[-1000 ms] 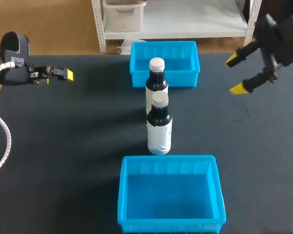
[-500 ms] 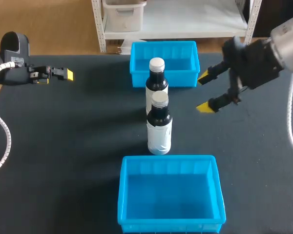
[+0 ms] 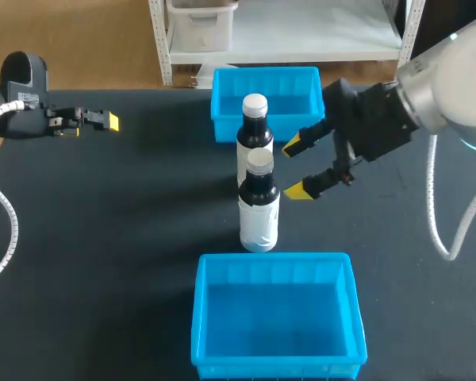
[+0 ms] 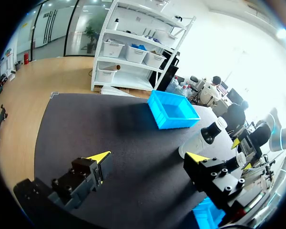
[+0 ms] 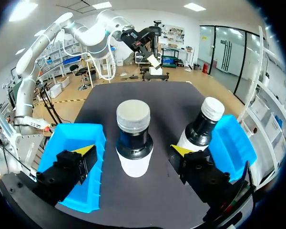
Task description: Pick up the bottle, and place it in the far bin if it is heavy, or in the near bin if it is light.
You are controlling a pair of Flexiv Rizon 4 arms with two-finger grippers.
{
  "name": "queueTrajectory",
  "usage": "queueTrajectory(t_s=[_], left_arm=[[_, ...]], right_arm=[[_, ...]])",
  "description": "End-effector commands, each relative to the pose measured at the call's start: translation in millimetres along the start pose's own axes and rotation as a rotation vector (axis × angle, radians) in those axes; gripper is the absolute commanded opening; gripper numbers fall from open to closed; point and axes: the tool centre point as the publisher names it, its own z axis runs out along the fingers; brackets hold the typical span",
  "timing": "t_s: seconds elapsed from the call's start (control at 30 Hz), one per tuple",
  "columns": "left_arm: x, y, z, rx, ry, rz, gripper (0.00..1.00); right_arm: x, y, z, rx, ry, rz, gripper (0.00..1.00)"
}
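Your right gripper (image 3: 295, 168) hangs with its jaws wide apart and nothing between them, out over the table (image 3: 127, 222) on the right side of the two bottles. Its yellow fingertips (image 3: 298, 190) point leftward across the table at the near bottle (image 3: 259, 208), which stands just beside them without touching.

In the right wrist view that bottle sits dead ahead, centred in the gap between the fingers, and neither finger is on it. It stands upright, so its long axis runs up and down and crosses the line between the fingers squarely. A straight push forward looks enough to bring both pads round its dark shoulder.

Mind the far bottle (image 3: 254, 127). It stands close behind the near one, towards the far bin (image 3: 301, 73), and in the wrist view it shows just ahead of the finger on that side. That finger has to pass through the gap between the two bottles.

The near bin (image 3: 200, 317) lies just on your side of the near bottle. Your left gripper (image 3: 103, 121), also open and empty, sits well off at the table's left edge, so the right arm is by far the nearer.
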Motion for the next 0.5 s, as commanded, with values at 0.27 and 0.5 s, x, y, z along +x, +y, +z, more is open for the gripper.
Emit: queueTrajectory(t_s=[0.27,0.5], left_arm=[[0.0,0.0,0,0.0,0.0,0.0,1.0],[0.0,0.0,0,0.0,0.0,0.0,1.0]], right_arm=[[-11,2,24,-0.025,-0.027,0.021,1.0],[-16,8,34,-0.042,-0.024,0.016,1.0]])
